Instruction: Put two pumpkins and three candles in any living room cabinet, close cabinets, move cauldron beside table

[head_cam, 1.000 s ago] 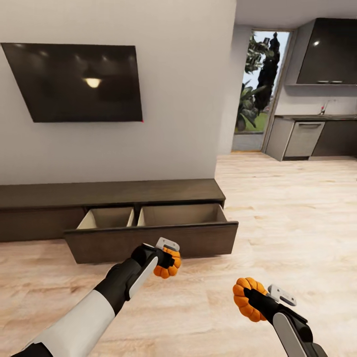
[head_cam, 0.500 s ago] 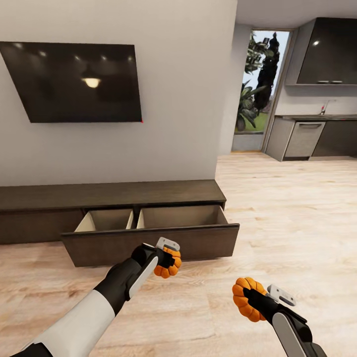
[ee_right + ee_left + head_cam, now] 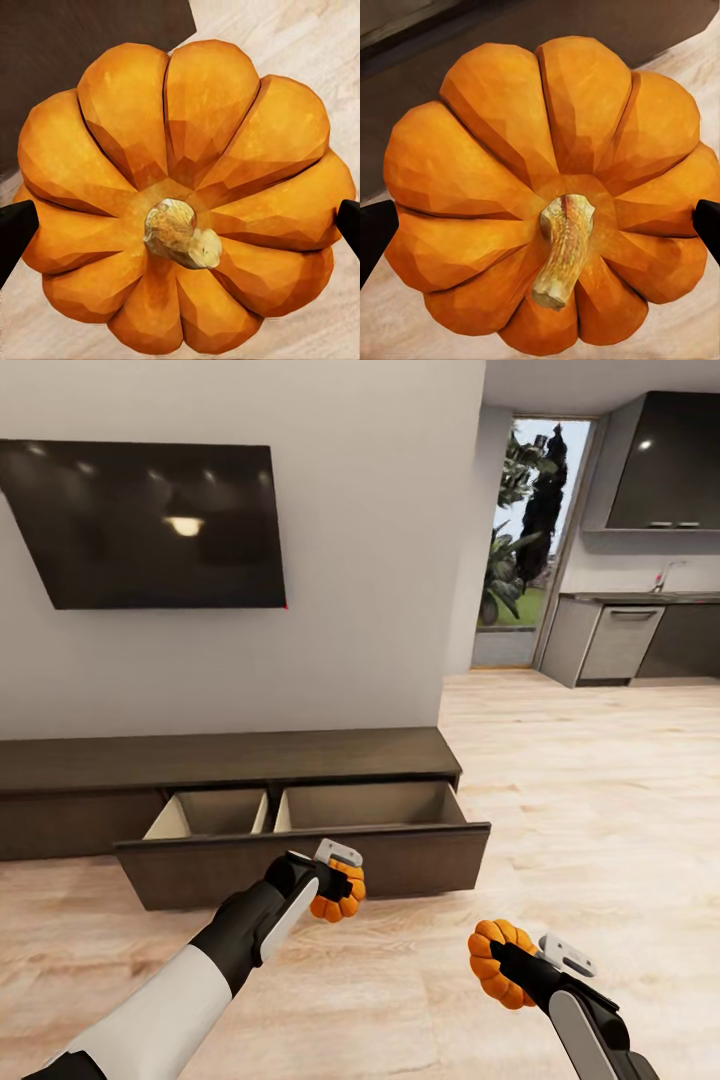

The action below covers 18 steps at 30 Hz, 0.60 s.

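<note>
Each hand carries a ribbed orange pumpkin. My left gripper (image 3: 335,890) is shut on one pumpkin (image 3: 338,895), held just in front of the open drawer front; up close this pumpkin (image 3: 547,195) shows its stem between the dark fingertips (image 3: 375,240). My right gripper (image 3: 500,965) is shut on the other pumpkin (image 3: 497,963), lower and to the right over the floor; its close view (image 3: 180,195) shows the stem too. The dark brown cabinet (image 3: 230,758) runs along the wall with one wide drawer (image 3: 300,850) pulled out, pale inside and with nothing showing in it. The candles and cauldron are out of view.
A dark TV (image 3: 150,525) hangs on the wall above the cabinet. Light wood floor (image 3: 600,820) spreads to the right toward a kitchen (image 3: 640,630) and a glass door (image 3: 525,540). The wall corner (image 3: 460,560) ends beside the cabinet's right end.
The whole view has shifted: the cabinet and drawer look slightly larger and nearer, so the camera has moved forward. Both grippers keep the same hold on their pumpkins.
</note>
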Tool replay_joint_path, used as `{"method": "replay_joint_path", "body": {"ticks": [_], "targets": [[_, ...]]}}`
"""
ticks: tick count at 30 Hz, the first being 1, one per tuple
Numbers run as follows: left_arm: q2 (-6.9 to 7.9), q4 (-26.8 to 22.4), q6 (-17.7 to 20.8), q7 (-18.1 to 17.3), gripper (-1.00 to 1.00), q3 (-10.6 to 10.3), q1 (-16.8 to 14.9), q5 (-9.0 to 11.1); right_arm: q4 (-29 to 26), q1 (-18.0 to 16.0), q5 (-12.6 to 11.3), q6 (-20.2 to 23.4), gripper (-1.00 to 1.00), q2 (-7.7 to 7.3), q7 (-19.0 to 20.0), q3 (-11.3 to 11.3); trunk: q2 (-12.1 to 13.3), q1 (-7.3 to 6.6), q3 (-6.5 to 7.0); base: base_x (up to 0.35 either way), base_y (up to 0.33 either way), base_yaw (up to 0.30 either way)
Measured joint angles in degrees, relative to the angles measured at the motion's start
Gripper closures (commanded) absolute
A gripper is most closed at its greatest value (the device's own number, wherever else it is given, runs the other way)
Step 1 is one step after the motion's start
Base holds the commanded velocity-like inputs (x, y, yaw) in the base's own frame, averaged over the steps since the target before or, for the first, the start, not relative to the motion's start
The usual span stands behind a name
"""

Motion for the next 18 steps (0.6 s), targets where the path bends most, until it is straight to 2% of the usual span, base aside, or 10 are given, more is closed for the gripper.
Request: {"method": "replay_joint_path", "body": {"ticks": [10,18], "targets": [[0.0,0.0,0.0,0.0,1.0,0.0,0.0,-0.1,0.0,0.0,0.1,0.0,1.0,0.07,0.0,0.0,0.0,0.0,0.01,0.174,-0.021,0.011],[-0.01,0.0,0.0,0.0,1.0,0.0,0.0,0.0,0.0,0.0,0.1,0.0,1.0,0.01,0.0,0.0,0.0,0.01,0.01,0.035,-0.033,0.0]]}}
